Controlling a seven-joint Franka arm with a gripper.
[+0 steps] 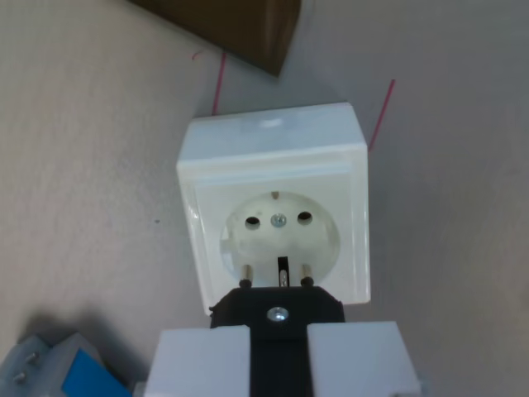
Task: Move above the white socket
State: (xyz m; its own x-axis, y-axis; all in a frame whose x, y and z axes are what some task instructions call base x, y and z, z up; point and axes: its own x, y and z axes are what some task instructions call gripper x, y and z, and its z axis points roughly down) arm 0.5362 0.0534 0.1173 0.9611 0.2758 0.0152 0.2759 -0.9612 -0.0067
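Observation:
The white socket (277, 211) is a square box standing on the pale table in the middle of the wrist view, its round recess with two holes and a centre screw facing the camera. My gripper (279, 356) fills the bottom edge, its two white fingers (198, 364) shut on a black plug (277, 308). The plug's two metal pins (245, 273) point at the lower rim of the socket's recess, just below the two holes. The plug sits close over the socket's near edge.
A brown cardboard object (235, 25) lies at the top, beyond the socket. Two thin red lines (382, 116) are marked on the table behind the socket. A pale blue and grey item (58, 372) sits at the bottom left corner.

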